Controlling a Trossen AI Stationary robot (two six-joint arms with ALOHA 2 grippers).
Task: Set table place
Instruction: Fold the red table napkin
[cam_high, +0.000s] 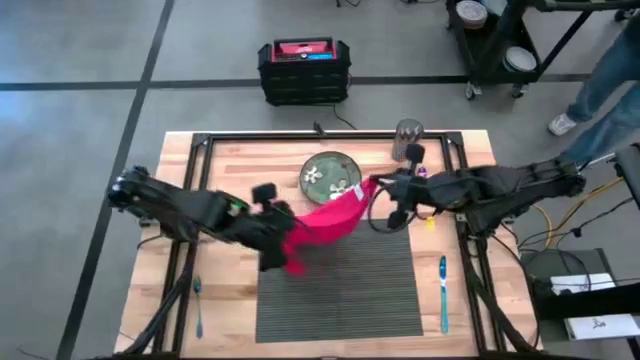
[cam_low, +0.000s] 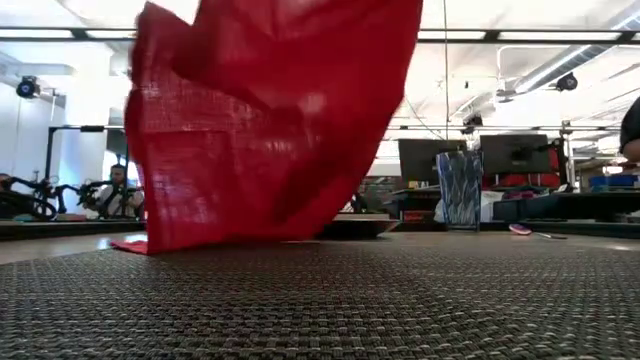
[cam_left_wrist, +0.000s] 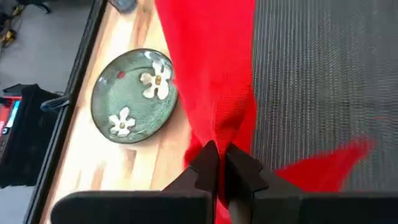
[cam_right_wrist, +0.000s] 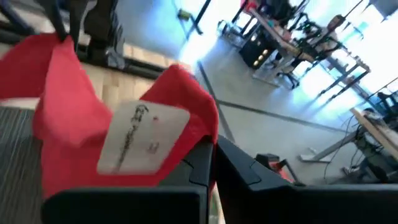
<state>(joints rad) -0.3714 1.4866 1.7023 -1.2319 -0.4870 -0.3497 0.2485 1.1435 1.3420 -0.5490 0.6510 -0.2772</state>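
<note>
The floor (cam_high: 80, 60) around the work area is smooth grey, crossed by dark lines. A black case with a red lid (cam_high: 304, 68) sits on it, and a black wheeled cart (cam_high: 500, 45) stands in the far corner. Across the room, long ceiling lights (cam_low: 520, 35) glow bright white, desks with monitors (cam_low: 520, 155) stand behind, and a seated person (cam_low: 118, 190) shows far off.

Even, bright overhead lighting with soft shadows. In the low view, ceiling light strips (cam_low: 500, 37) glare white and the red napkin (cam_low: 270, 120) is motion-blurred. The right wrist view is hazy, with blown-out windows (cam_right_wrist: 373, 25) far behind.
</note>
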